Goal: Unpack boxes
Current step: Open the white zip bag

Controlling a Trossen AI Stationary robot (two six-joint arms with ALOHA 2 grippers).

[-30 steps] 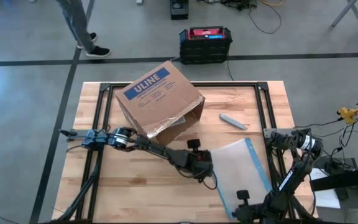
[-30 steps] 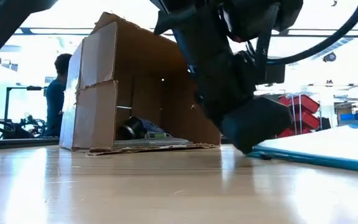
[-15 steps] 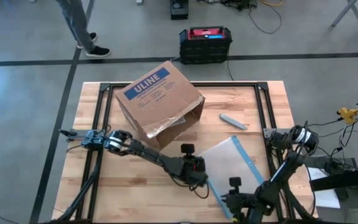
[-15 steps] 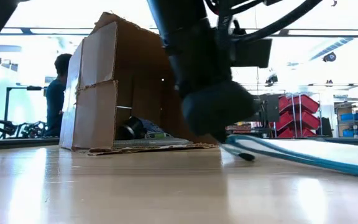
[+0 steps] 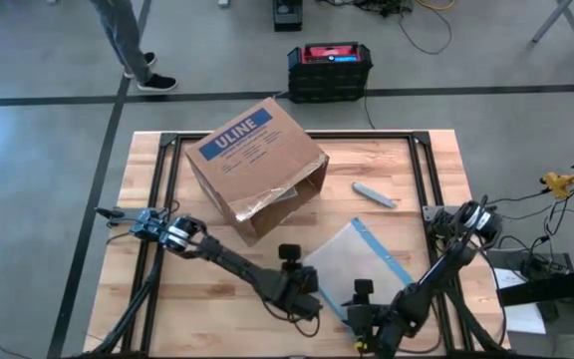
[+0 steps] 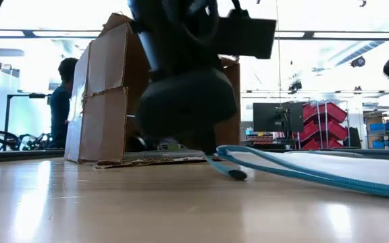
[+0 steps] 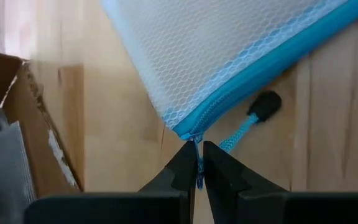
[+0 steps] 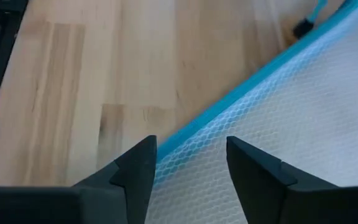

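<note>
The brown cardboard box (image 5: 257,158) with a blue ULINE label lies on its side at the table's far left. Its open end faces the near edge, and dark items (image 6: 152,140) show inside. A clear mesh pouch (image 5: 359,261) with a blue zip edge lies near the table's front middle. My left gripper (image 7: 197,163) is shut on the cord at the pouch's left corner. My right gripper (image 8: 188,163) stands open just above the pouch's near edge (image 8: 229,102), with one finger over the mesh and one over the wood. My left gripper pinches the blue zip-pull cord at the pouch's corner (image 7: 194,138) between its two fingertips, slanting down from the table's left. That corner (image 6: 227,152) is raised slightly off the wood and the rest of the pouch lies flat. The zip pull's black end hangs loose beside it.
A small grey flat object (image 5: 374,193) lies on the wood right of the box. A black crate with a red top (image 5: 329,66) sits on the floor beyond the far edge, and a person (image 5: 128,40) stands there too. Bare wood stretches along the near left.
My left gripper has gone toward the near edge and a little left, dragging the pouch by the cord at its corner. The pouch has slid left and turned about on the wood. My right gripper has gone left and away from the near edge.
</note>
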